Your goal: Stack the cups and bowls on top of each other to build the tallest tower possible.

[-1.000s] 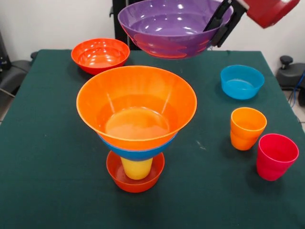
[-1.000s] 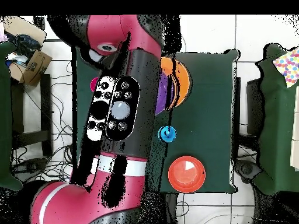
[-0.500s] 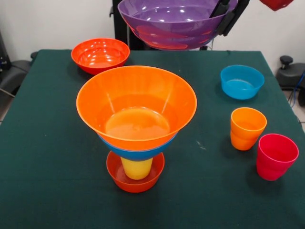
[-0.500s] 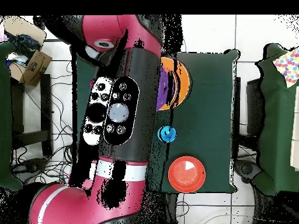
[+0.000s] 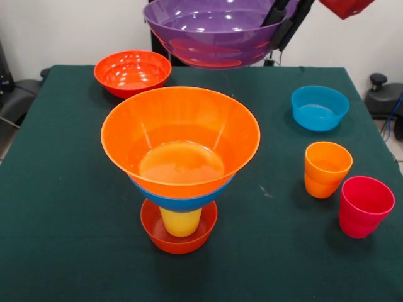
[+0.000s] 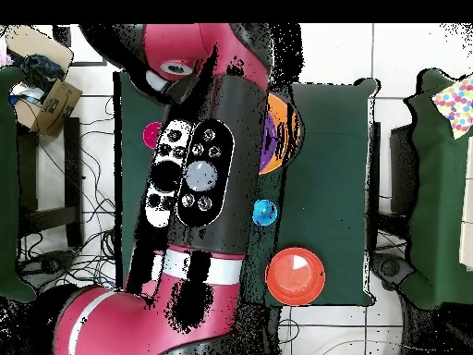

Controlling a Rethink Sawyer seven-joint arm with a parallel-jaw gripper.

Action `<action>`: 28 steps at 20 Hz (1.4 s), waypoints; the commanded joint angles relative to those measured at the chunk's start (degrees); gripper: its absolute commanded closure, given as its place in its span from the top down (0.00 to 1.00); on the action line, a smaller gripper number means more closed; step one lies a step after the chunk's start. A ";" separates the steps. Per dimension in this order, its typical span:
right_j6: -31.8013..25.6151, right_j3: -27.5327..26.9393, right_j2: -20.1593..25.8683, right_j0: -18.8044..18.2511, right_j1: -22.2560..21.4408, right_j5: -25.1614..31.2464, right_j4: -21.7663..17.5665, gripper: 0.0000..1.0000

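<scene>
My gripper (image 5: 281, 27) is shut on the right rim of the purple bowl (image 5: 211, 31) and holds it in the air, above and behind the tower. The tower stands at the table's middle. It has a small red-orange bowl (image 5: 179, 236) at the bottom, a yellow cup (image 5: 181, 223) in it, a blue bowl (image 5: 179, 204) above that and the large light orange bowl (image 5: 181, 135) on top. In the overhead view the arm (image 6: 189, 176) hides most of this, leaving slivers of the purple bowl (image 6: 269, 139) and orange bowl (image 6: 288, 139).
A medium red-orange bowl (image 5: 132, 71) sits at the far left and shows as a red bowl (image 6: 296, 275) from above. A small teal bowl (image 5: 320, 107) (image 6: 264, 213), an orange cup (image 5: 326, 168) and a pinkish red cup (image 5: 365, 206) (image 6: 152, 134) stand along the right side.
The purple bowl in my gripper rose, then shifted left toward the space over the tower. Everything on the table stayed put.
</scene>
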 commanded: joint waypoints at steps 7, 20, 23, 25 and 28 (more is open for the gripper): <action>-5.86 3.90 5.61 -1.82 0.06 -5.36 -2.21 0.00; -5.05 -2.95 4.59 -2.86 3.19 -2.36 -0.80 0.00; -5.33 -4.85 4.60 -3.43 4.45 -2.23 -0.37 0.00; -5.61 -6.04 4.62 -3.87 5.28 -2.25 -0.10 0.00; -5.60 -7.09 4.56 -4.32 6.09 -2.24 0.27 0.00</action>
